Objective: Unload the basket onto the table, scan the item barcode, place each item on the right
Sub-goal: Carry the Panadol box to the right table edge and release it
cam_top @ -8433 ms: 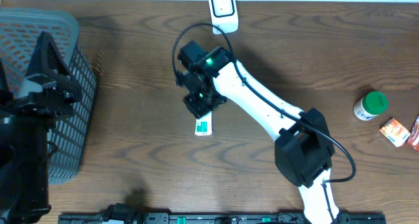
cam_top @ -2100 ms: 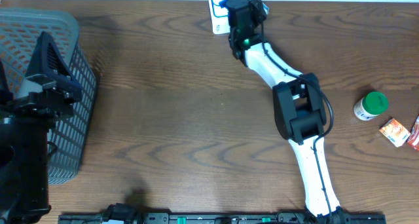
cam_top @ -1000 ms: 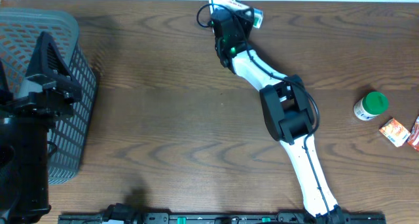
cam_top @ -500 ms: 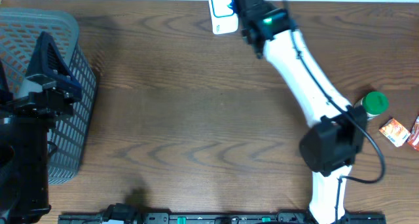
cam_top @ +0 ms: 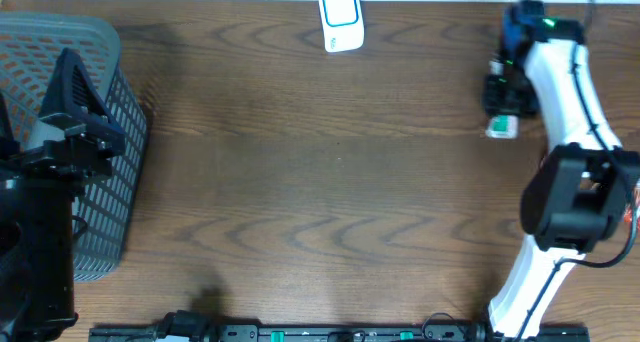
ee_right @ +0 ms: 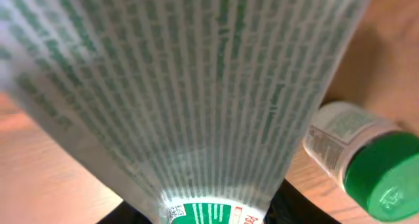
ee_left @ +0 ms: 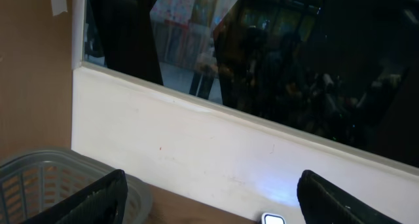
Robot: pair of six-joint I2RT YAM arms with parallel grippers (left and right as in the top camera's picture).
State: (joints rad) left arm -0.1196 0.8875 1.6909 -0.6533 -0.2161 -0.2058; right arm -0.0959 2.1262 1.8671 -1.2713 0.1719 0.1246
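The right gripper [cam_top: 503, 109] pinches the white, green-printed packet [cam_top: 502, 128] well apart from the white box-shaped scanner [cam_top: 341, 16]. It likely needs a steady grip, with the barcode face turned squarely to the scanner window. Only the right wrist view shows the green-capped white bottle [ee_right: 366, 165] near the packet; the left gripper [ee_left: 216, 192] hangs wide open and empty.

The table [cam_top: 300, 182] looks matt wood-grain, the basket [cam_top: 128, 162] grey plastic mesh, the scanner [cam_top: 341, 17] smooth white plastic, the tube [ee_right: 196, 86] glossy.
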